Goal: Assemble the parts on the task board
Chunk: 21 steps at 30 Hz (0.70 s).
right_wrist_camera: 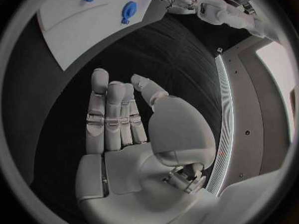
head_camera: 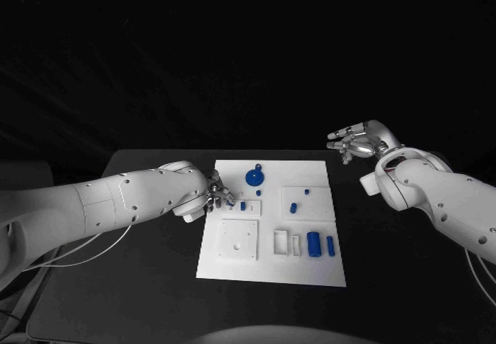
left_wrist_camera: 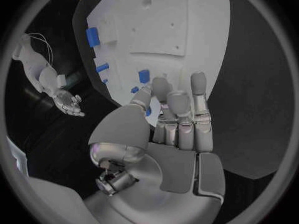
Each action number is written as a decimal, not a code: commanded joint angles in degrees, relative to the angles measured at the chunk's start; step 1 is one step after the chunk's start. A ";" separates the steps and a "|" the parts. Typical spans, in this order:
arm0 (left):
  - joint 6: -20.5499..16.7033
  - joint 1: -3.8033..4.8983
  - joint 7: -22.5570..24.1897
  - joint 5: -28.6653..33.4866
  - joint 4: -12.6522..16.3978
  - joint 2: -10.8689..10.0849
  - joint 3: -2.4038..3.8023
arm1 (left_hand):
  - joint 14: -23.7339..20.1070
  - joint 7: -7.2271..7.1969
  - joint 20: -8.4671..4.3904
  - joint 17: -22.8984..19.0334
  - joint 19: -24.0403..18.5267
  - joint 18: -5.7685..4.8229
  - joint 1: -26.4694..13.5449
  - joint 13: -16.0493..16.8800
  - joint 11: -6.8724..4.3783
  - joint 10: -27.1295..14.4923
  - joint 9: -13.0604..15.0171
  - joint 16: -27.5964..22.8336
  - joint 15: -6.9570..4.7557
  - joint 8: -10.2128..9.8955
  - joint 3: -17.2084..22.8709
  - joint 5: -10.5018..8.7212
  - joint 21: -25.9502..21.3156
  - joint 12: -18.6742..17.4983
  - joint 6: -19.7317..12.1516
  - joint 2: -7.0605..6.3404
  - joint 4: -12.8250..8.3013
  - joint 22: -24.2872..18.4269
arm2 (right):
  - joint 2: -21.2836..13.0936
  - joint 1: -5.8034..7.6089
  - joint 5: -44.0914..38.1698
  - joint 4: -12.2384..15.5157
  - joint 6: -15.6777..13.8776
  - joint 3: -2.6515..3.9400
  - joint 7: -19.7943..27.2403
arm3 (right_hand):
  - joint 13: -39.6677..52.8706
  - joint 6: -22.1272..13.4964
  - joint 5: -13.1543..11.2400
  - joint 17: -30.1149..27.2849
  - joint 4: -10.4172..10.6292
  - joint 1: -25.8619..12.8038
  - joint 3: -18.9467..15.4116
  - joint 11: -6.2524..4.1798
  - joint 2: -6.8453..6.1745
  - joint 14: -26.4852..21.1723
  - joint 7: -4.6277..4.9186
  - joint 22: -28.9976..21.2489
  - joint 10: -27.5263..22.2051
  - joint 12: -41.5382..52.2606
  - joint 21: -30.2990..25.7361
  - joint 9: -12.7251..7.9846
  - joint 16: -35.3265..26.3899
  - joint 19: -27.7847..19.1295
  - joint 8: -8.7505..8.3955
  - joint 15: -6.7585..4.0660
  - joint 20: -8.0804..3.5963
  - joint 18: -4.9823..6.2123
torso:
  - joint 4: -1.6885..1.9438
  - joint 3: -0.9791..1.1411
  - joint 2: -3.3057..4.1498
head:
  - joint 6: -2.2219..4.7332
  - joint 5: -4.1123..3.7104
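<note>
The task board (head_camera: 271, 269) lies mid-surface, blue parts (head_camera: 313, 242) on it. The left robot hand (head_camera: 216, 196) pinches a small blue part (left_wrist_camera: 148, 111) at the board's left edge. The right robot hand (head_camera: 357, 141) hovers spread and empty beyond the board's far right corner.

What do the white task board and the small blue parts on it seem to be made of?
The flat white task board looks like matte plastic: an even surface without glare, with cut recesses and raised frames. The small blue parts, such as the blue cylinder, look like smooth moulded or printed plastic of uniform colour. Neither material is certain from the look alone.

One white task board (head_camera: 271, 272), about eight blue parts (head_camera: 313, 241), two robot hands (head_camera: 218, 193).
</note>
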 commanded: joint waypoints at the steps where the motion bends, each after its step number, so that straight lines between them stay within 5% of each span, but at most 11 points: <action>1: 1.73 -0.38 -0.59 -0.66 0.01 -0.05 -0.20 | 0.11 -6.31 0.40 0.08 -0.01 0.49 0.09 -0.10 -1.38 1.83 18.98 0.31 0.00 0.40 0.35 -0.10 0.22 0.11 9.75 0.56 0.03 0.88 | 0.00 -0.02 -0.27 0.00 0.55 0.03 0.15 | -0.07 -0.30 0.27 -0.09 0.03 -0.49 0.22 0.04 -0.15 -0.29 0.01 0.90 -0.07 0.13 -0.14 0.00 -0.15 0.71 -0.16 0.06 0.13 0.49 | 0.01 -0.03 -0.01 | -0.07 0.00; 21: 3.37 -0.41 -0.89 -0.76 0.88 -0.78 -0.20 | 0.10 -6.29 0.46 0.12 -0.07 0.53 0.20 -0.12 -1.36 1.83 18.98 0.34 0.04 0.39 0.38 0.01 0.24 0.12 9.77 0.54 -0.07 0.89 | 0.03 -0.03 -0.27 -0.04 0.61 0.03 0.13 | -0.06 -0.31 0.38 -0.08 -0.03 -0.53 0.38 0.03 -0.15 -0.28 0.02 0.90 -0.05 0.13 -0.01 0.00 -0.15 0.66 -0.17 0.06 0.12 0.50 | -0.02 -0.02 0.01 | -0.27 0.12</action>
